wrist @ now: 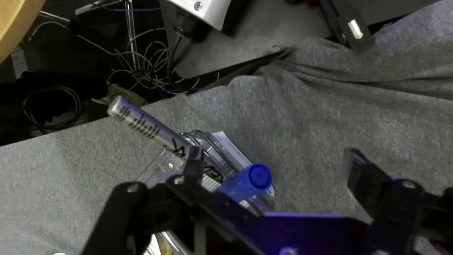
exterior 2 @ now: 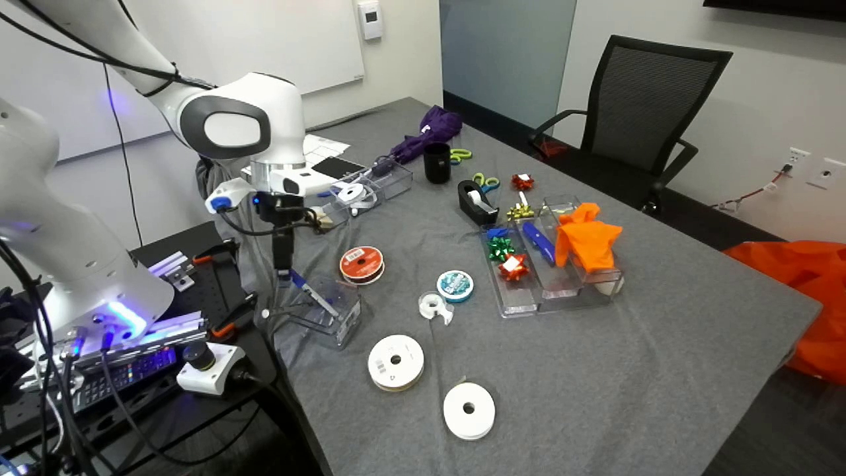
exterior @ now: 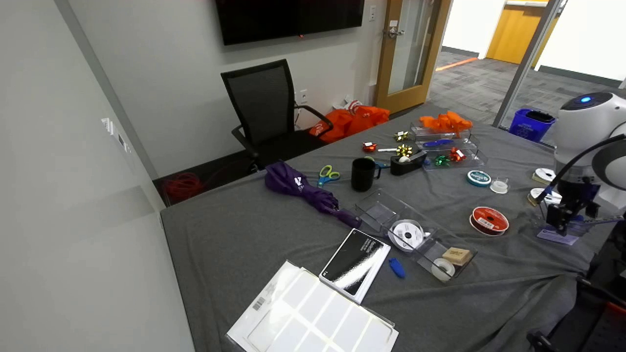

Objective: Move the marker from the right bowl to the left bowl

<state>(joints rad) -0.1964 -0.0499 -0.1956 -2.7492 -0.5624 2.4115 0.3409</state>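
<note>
Nearest the wrist camera, the dark gripper (wrist: pixel 274 156) is seen with its jaws spread wide and nothing gripped. Beneath one of its fingers (wrist: pixel 194 166) the marker (wrist: pixel 166 138) is partly hidden, its blue cap (wrist: pixel 260 176) shown in the gap and its lettering broken. It is laid over a clear box (exterior 2: pixel 347 324), its end jutting past the rim. Inside that box, in an exterior view, a blue and white stick (exterior 2: pixel 316 296) is made out; whether it is the same marker cannot be told. The arm (exterior: pixel 577 127) is cut off at the edge of an exterior view. Well apart, a clear tray (exterior: pixel 379 212) is occupied by a white spool (exterior: pixel 413 237), a tape roll (exterior: pixel 442 261) and a tan block (exterior: pixel 457 255). On a gray cloth (exterior 2: pixel 562 390), rumpled in places, a black mug (exterior: pixel 363 176), a purple umbrella (exterior: pixel 310 191) and a red ribbon spool (exterior: pixel 489 219) are set. Beyond, a mesh chair (exterior 2: pixel 651 119) is seen, orange bags (exterior: pixel 352 120) are heaped near a wood-framed door (exterior: pixel 411 58), and a wall screen (exterior: pixel 288 17) is cropped at the top.
</note>
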